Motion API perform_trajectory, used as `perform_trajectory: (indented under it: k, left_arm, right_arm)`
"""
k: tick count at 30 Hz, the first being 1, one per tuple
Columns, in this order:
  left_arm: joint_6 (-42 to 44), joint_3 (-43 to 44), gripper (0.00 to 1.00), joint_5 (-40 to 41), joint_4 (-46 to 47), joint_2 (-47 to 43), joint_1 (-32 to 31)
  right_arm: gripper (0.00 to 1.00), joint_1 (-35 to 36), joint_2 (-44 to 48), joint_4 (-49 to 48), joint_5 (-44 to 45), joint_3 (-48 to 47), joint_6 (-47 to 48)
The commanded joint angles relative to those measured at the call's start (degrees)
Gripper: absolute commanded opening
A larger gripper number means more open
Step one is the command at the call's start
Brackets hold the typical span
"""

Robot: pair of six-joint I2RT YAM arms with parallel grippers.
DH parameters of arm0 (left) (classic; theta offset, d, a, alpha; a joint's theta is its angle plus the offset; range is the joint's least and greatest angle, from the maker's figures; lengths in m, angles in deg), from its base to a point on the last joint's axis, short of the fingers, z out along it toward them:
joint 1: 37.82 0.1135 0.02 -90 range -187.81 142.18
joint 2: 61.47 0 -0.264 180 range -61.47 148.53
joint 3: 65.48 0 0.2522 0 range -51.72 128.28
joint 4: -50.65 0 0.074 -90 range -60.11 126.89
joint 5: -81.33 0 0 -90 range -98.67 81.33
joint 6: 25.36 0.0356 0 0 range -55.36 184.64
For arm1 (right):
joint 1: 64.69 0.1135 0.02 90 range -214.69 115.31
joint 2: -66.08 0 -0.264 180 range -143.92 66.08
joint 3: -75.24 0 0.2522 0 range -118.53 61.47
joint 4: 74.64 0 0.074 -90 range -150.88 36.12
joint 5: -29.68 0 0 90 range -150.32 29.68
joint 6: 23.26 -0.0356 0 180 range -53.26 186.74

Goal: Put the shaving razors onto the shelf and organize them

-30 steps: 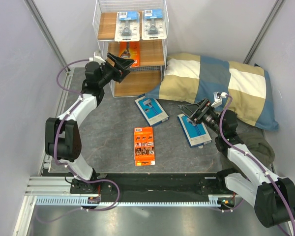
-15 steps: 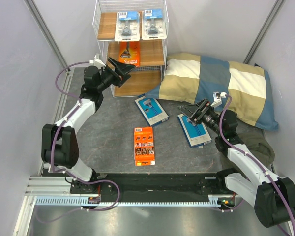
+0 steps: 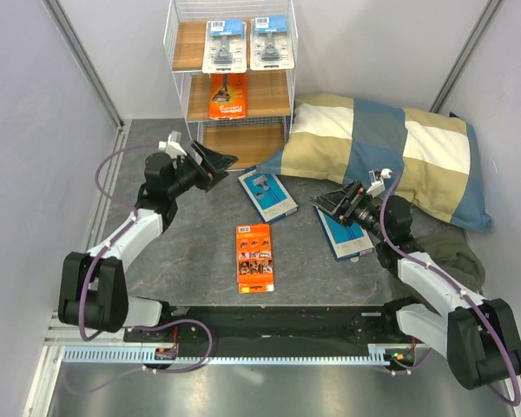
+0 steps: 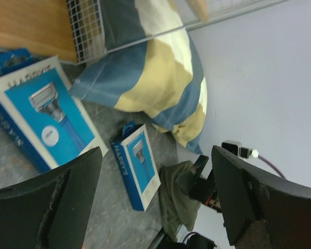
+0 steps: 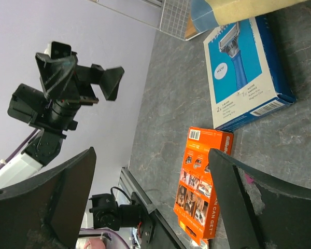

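Arm shells: white links with black joint housings on the left arm [image 3: 132, 236] and the right arm [image 3: 436, 288].
Cables: purple cables [image 3: 103, 174] loop beside each arm.
End effectors: the left end effector [image 3: 214, 161] and the right end effector [image 3: 333, 201] are matte black.
Fingers: broad black wedge fingers [image 4: 52, 202] with scuffed edges.

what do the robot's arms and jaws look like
The left arm and right arm match: white links, black joints and bases, and a purple cable looping along each. The jaws are broad, black and wedge-shaped. No markings are legible.
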Motion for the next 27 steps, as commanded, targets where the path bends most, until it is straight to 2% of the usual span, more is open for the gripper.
perform_trajectory:
  k: [1,8,15,23,27]
  left_arm:
    - [5.55,-5.03,0.92,-3.16,-2.35,-5.63,-0.06]
    - [10.3,-15.49,0.92,-3.95,-10.86,-14.95,-0.5]
    - [8.2,-28.41,0.88,-3.25,-12.9,-23.56,-1.82]
    - [1.7,-38.61,0.81,4.57,-19.13,-36.11,-11.48]
    - [-0.68,-40.63,0.77,9.76,-27.13,-42.1,-14.65]
  right_arm:
    - [0.98,-0.2,-1.05,-4.35,-1.66,0.88,0.65]
    - [0.98,-0.29,-2.63,-5.75,-1.84,1.84,0.39]
    - [0.98,-0.29,-4.3,-6.89,-2.28,2.02,0.3]
    - [0.98,-0.29,-5.97,-8.74,-2.45,2.81,-0.05]
    - [0.98,-0.29,-6.32,-9.36,-2.72,2.99,-0.32]
